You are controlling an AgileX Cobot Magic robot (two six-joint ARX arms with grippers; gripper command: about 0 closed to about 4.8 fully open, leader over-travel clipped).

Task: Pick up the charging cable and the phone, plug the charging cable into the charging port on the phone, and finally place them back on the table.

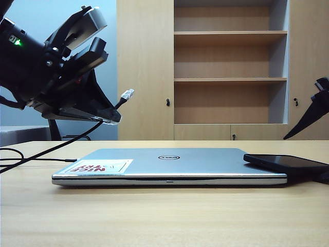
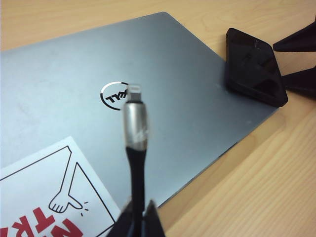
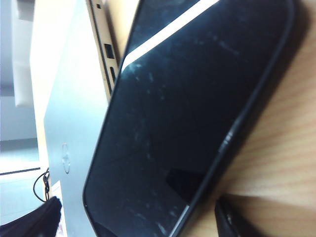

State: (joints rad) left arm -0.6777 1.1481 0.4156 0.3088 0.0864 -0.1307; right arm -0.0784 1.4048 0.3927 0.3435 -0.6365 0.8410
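Both end effectors: left clamps charging cable, right spread.

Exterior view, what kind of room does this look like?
Probably an office or lab workbench: a closed silver laptop lies on a pale wood-grain table, with a wooden shelf cabinet behind and robot arms at both sides.

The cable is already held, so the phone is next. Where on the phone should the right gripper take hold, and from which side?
Probably across its long edges, from the right at a low slant. The phone lies tilted, one end propped on the closed laptop, the rest sloping to the table, so its sides are free. The open right gripper already straddles it. Leave the short ends clear for the charging cable held by the shut left gripper.
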